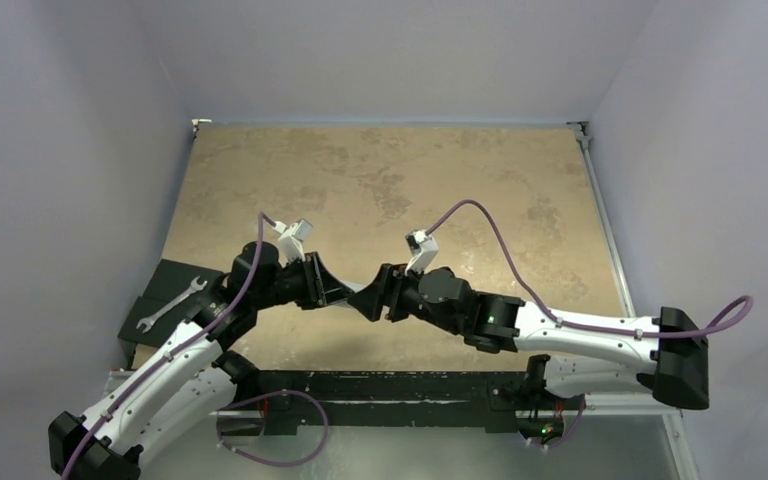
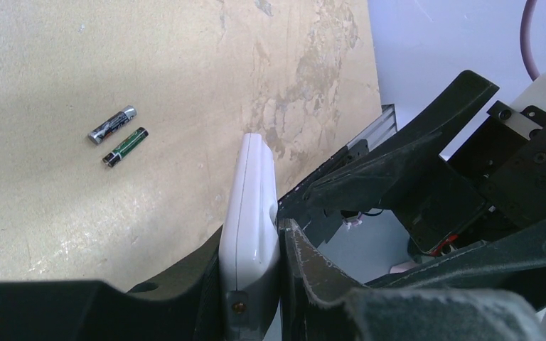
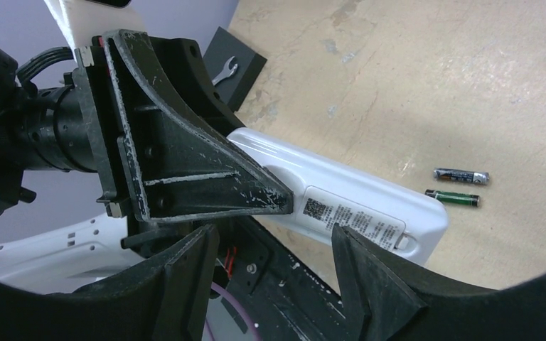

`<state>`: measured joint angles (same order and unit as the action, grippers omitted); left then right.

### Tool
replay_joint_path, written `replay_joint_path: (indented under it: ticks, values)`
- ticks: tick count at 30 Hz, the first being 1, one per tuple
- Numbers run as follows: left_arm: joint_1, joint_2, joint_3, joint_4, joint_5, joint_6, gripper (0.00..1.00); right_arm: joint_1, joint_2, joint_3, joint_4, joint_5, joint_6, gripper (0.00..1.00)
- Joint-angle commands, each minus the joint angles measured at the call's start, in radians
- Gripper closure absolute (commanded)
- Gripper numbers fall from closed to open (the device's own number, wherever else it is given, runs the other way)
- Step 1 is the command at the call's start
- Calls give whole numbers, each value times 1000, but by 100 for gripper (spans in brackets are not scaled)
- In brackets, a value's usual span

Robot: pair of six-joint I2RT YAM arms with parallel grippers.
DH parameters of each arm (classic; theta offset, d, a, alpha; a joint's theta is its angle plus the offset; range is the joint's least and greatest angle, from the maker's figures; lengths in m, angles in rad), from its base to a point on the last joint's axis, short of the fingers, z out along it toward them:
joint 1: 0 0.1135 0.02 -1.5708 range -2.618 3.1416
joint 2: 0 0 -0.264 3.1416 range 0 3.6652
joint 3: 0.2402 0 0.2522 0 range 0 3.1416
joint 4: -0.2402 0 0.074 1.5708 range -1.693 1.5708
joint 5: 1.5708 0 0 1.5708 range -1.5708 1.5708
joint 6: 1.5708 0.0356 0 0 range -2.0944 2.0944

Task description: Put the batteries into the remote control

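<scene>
My left gripper is shut on the remote control, a slim white body held on edge above the table. In the right wrist view the remote control shows its back, with a printed label and a small cover latch near its free end. My right gripper is open just in front of that back, and its right fingertip overlaps the label's lower edge. Two batteries lie side by side on the table beyond, one silver and dark, one green. The top view shows both grippers meeting tip to tip.
A silver wrench lies on a black block at the table's left near corner. Grey walls close in the tan tabletop on three sides. A black rail runs along the near edge between the arm bases.
</scene>
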<state>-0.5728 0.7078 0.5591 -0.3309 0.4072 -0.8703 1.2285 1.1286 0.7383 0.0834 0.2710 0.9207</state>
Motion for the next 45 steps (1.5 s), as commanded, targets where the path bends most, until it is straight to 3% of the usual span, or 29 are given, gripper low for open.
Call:
replay_joint_path:
  ticks: [1,13,23,31,45]
  values:
    - [-5,-1,35,49,8,14,100,3,-56,-30,6,21,12,32]
    - [-5,-11,-2,151,130,-54,100,3,-266,-193,104,-80,10,24]
    - [-5,-28,-52,260,202,-140,100,2,-453,-223,25,-80,-12,19]
    - [-5,-38,-81,387,255,-215,100,2,-486,-228,24,-98,4,18]
    - [-6,-41,-80,432,289,-243,100,0,-506,-233,-16,-81,39,17]
